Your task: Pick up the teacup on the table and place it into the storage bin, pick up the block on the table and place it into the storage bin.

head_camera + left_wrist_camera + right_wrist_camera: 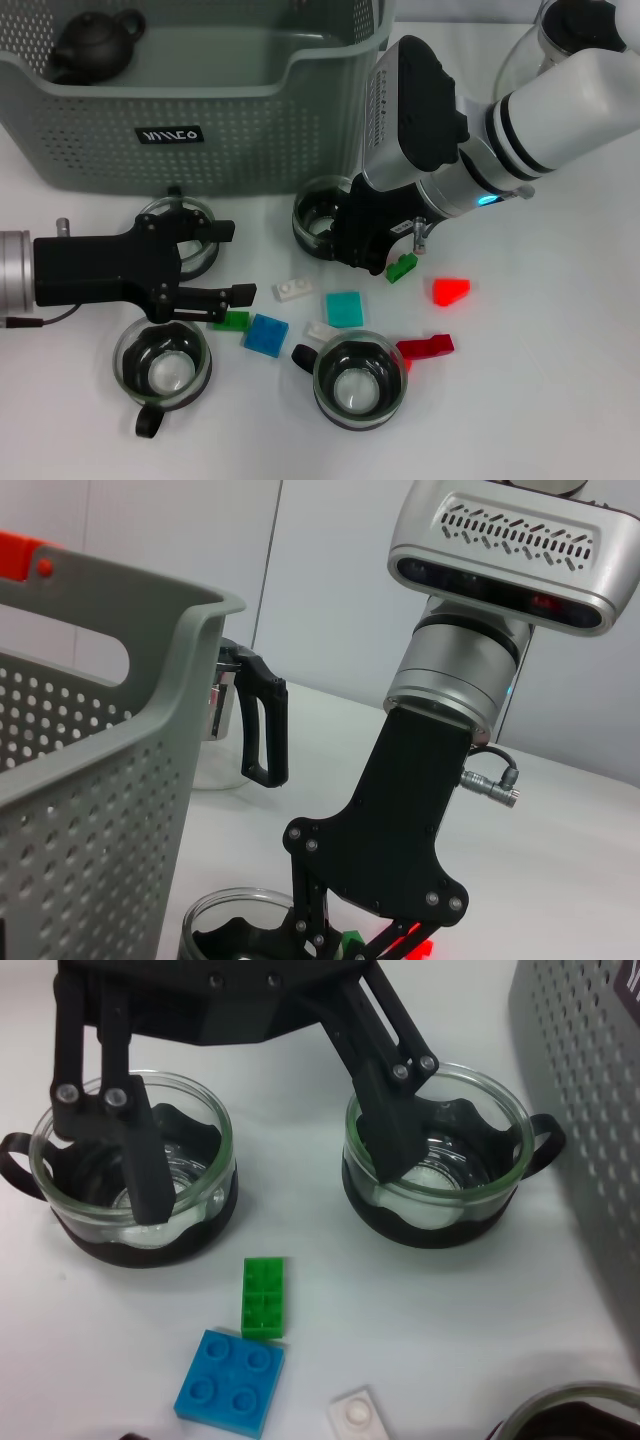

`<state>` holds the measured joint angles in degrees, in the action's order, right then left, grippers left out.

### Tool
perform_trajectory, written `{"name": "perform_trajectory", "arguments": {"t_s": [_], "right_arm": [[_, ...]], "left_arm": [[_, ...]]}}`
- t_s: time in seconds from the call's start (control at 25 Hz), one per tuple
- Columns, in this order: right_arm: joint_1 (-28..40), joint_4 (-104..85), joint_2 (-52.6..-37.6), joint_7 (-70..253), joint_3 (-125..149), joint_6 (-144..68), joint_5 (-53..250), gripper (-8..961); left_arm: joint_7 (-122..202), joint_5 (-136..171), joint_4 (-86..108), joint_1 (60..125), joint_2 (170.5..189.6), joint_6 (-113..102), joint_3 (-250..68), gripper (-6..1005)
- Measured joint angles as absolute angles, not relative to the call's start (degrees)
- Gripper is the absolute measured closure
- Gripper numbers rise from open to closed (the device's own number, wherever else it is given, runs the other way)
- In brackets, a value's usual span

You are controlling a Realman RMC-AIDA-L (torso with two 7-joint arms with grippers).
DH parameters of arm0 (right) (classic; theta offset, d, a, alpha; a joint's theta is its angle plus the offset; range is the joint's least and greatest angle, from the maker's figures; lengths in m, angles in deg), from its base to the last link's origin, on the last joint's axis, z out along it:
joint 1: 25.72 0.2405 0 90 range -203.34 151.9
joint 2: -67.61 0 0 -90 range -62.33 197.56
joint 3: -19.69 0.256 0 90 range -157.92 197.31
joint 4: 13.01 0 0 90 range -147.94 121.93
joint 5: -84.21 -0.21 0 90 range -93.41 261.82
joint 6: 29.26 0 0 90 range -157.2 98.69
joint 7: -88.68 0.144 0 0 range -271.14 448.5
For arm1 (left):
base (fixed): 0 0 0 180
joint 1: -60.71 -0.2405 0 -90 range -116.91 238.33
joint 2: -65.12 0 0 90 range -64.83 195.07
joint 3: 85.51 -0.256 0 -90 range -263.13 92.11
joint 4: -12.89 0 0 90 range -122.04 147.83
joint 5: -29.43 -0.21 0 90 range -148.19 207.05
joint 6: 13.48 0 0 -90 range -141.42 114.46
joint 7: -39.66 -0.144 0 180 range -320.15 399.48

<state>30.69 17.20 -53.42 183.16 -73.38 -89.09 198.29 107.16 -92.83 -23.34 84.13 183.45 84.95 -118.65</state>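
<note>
Several glass teacups with black bases stand on the white table. One teacup [318,212] [225,925] sits just before the storage bin [230,130], and my right gripper [345,240] [320,938] is down at its rim. My left gripper [232,262] [272,1185] hovers open between a second teacup [180,222] [440,1175] and a third teacup [163,365] [135,1190], holding nothing. A fourth teacup [360,380] stands in front. Small blocks lie scattered: green block [230,320] [263,1295], blue block [266,333] [232,1382], teal block [345,308], red block [452,290].
A dark teapot [95,45] lies inside the bin's far left corner. A glass kettle [540,55] with a black handle [262,730] stands behind my right arm. More blocks, white [290,290], red [425,347] and green [402,266], lie near the cups.
</note>
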Motion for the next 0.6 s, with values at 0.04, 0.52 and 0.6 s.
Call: {"name": "perform_trajectory", "arguments": {"t_s": [0.04, 0.52, 0.6], "right_arm": [[30.7, 17.2, -53.41, 183.2, -73.4, -89.1, 198.3, 873], [26.3, 25.1, -52.79, 185.9, -73.2, -94.0, 198.7, 888], [25.1, 27.8, -52.64, 187.5, -72.9, -95.5, 199.5, 887]], "left_arm": [[107.2, -92.8, -23.3, 84.1, 183.47, 84.9, -118.6, 122], [105.5, -93.1, -23.2, 83.3, 183.70, 84.4, -118.6, 121], [105.1, -93.1, -23.4, 82.9, 183.81, 84.4, -118.6, 121]]}}
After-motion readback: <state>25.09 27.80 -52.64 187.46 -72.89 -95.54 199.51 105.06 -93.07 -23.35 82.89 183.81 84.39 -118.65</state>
